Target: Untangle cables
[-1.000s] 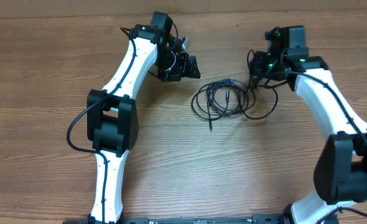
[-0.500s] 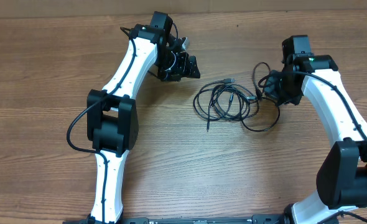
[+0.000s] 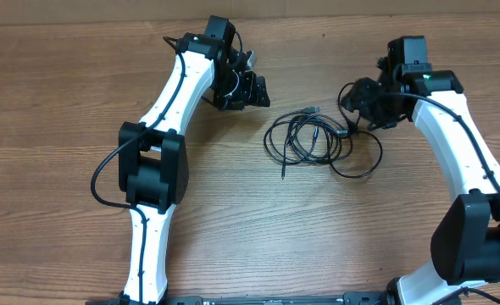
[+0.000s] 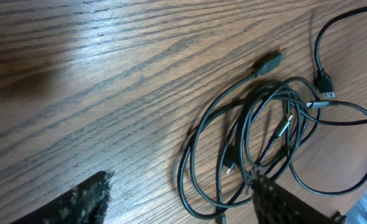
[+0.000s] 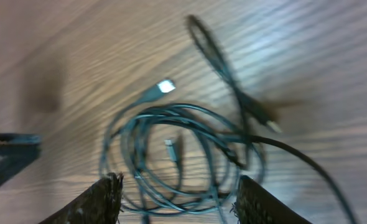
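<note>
On the table, the cables lie coiled, 4 o'clock of my left gripper and 8 o'clock of my right gripper. Both grippers have their fingers apart, holding nothing. Risk: pinching several strands together tightens the tangle, and the plug may snag.

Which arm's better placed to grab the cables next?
Right. The right gripper, open, hangs at the right edge of the cables, which lie right below it in its wrist view. The left gripper, also open, sits farther off.
</note>
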